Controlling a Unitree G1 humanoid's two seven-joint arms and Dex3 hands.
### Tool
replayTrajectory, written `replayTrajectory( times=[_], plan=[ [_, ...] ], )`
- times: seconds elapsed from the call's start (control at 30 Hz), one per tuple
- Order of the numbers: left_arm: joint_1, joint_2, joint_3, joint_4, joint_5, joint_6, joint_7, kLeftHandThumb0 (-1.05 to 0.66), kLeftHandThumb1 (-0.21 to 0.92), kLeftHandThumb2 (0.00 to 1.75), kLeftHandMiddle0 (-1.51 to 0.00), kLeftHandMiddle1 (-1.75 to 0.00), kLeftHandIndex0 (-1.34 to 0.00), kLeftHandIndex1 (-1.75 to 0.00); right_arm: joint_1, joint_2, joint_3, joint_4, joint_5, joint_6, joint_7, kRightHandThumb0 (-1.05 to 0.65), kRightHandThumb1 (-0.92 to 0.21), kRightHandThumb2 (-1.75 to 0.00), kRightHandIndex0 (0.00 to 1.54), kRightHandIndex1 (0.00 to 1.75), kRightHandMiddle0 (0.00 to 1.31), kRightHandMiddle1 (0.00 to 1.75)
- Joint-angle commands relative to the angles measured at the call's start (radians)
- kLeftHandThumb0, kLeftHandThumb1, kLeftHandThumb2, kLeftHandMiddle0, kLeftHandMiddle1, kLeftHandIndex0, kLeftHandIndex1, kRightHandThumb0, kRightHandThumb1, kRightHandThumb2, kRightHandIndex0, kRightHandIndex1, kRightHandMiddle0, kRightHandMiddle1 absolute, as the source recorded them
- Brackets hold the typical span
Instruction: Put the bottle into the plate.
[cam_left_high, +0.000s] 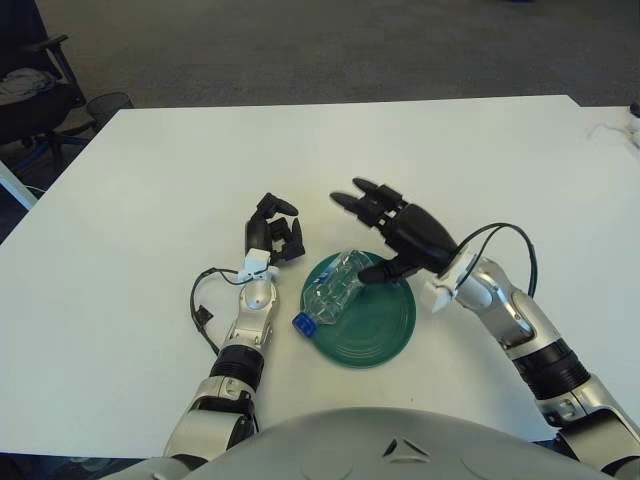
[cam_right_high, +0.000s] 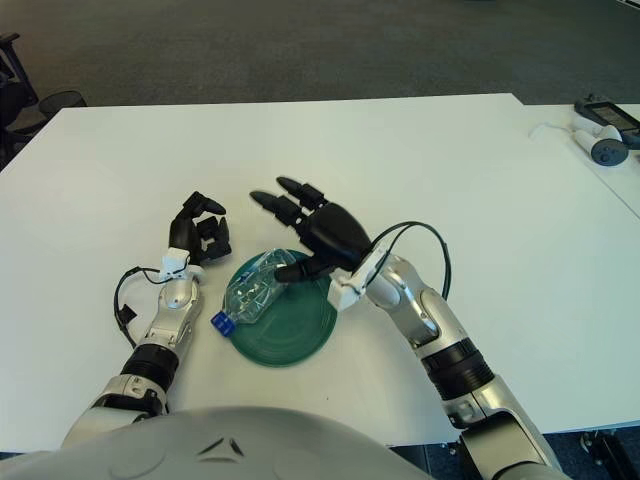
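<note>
Bottle (cam_left_high: 334, 291) lies on its side in the green plate (cam_left_high: 375, 335), blue cap poking over the near-left rim. My right hand (cam_left_high: 405, 230) hovers just beyond, fingers spread, empty. My left hand (cam_left_high: 272, 235) sits curled, empty, left of plate.

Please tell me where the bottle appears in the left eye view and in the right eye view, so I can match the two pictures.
Left eye view: the bottle lies just below centre, on the left rim of the green plate, blue cap pointing lower left.
Right eye view: the same bottle shows left of centre, on the plate's left rim.
Shared landmark: the open right hand just above the plate.
</note>
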Motion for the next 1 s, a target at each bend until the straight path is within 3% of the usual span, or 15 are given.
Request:
replayTrajectory(
  times=[0.0, 0.23, 0.4, 0.6, 0.77, 0.97],
  plan=[
    [0.178, 0.004, -0.019, 0.08, 0.05, 0.035, 0.021, -0.5, 0.23, 1.43, -1.24, -1.75, -0.68, -1.75, -0.063, 0.094, -0.104, 0.06, 0.155, 0.002, -0.082, -0.88, -0.92, -0.49, 0.17, 0.07, 0.0, 0.41],
    [0.18, 0.003, -0.015, 0.072, 0.055, 0.061, 0.028, -0.52, 0.19, 1.47, -1.25, -1.75, -0.71, -1.75, -0.027, 0.234, -0.159, 0.026, 0.264, 0.114, -0.147, -0.81, -0.92, -0.44, 0.27, 0.11, 0.0, 0.61],
    [0.185, 0.005, -0.014, 0.062, 0.061, 0.066, 0.032, -0.53, 0.17, 1.49, -1.26, -1.75, -0.73, -1.75, -0.02, 0.297, -0.18, 0.016, 0.364, 0.153, -0.136, -0.74, -0.92, -0.43, 0.32, 0.14, 0.0, 0.73],
    [0.195, 0.009, -0.021, 0.042, 0.081, 0.076, 0.048, -0.53, 0.16, 1.5, -1.27, -1.75, -0.73, -1.75, -0.017, 0.326, -0.226, 0.075, 0.446, 0.155, -0.119, -0.67, -0.92, -0.45, 0.35, 0.18, 0.0, 0.79],
    [0.206, 0.013, -0.025, 0.027, 0.089, 0.073, 0.047, -0.53, 0.17, 1.5, -1.27, -1.75, -0.73, -1.75, -0.021, 0.324, -0.28, 0.224, 0.509, 0.084, -0.094, -0.6, -0.92, -0.45, 0.39, 0.22, 0.0, 0.83],
    [0.22, 0.014, -0.023, 0.005, 0.08, 0.088, 0.028, -0.51, 0.19, 1.46, -1.27, -1.75, -0.7, -1.75, -0.002, 0.35, -0.287, 0.265, 0.517, 0.06, -0.092, -0.53, -0.88, -0.51, 0.32, 0.41, 0.0, 0.8]
  ],
)
